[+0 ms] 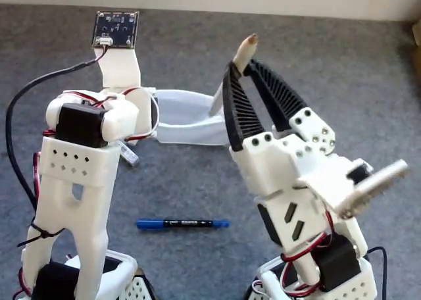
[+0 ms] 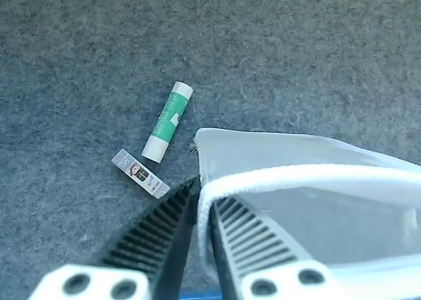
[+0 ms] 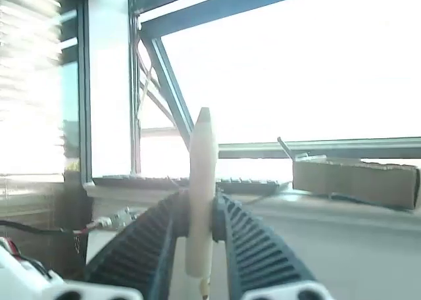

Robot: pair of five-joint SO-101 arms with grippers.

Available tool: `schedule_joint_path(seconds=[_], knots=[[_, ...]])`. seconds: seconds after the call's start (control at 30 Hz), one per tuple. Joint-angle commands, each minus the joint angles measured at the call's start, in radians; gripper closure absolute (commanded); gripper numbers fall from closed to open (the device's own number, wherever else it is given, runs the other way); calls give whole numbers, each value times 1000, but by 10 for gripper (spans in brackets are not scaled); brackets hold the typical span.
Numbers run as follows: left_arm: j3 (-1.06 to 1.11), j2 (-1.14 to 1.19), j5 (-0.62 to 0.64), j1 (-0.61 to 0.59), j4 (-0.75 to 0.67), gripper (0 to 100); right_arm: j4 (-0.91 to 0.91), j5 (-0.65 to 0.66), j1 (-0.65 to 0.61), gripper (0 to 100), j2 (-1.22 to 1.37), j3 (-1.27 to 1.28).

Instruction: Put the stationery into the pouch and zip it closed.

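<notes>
The white translucent pouch (image 1: 187, 119) is held up by its rim over the grey carpet at the back centre. My left gripper (image 2: 202, 193) is shut on the pouch's white rim (image 2: 276, 176) near its corner. My right gripper (image 1: 241, 66) is raised and tilted upward, shut on a pale wooden pencil (image 1: 247, 47) that sticks out past its fingertips. In the right wrist view the pencil (image 3: 200, 175) stands between the black ribbed fingers (image 3: 250, 247). A blue pen (image 1: 183, 224) lies flat between the two arm bases. A green glue stick (image 2: 168, 121) and a small grey packet (image 2: 139, 174) lie on the carpet beside the pouch.
A small circuit board (image 1: 116, 28) with a cable is mounted on the left arm. The left arm's body (image 1: 79, 181) covers the carpet left of the pen. Open carpet lies behind the pouch.
</notes>
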Motion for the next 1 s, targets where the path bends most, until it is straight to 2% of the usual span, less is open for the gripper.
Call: schedule_joint_path(seconds=[0.0,0.1,0.3,0.63,0.77,0.9,0.97], knots=[[19,10,5,10,-6,993,-64,14,-47,993,-13,-58],[19,10,5,10,-5,993,-68,18,-88,993,19,-53],[19,10,5,10,-5,993,-70,18,-93,993,200,-59],[19,10,5,-36,-5,993,-77,18,-97,993,223,-2],[21,10,5,-35,-5,993,-222,34,-93,993,222,127],[21,10,5,-36,-5,993,-349,143,-99,993,222,283],[21,10,5,-36,-5,993,-381,149,-99,993,219,344]])
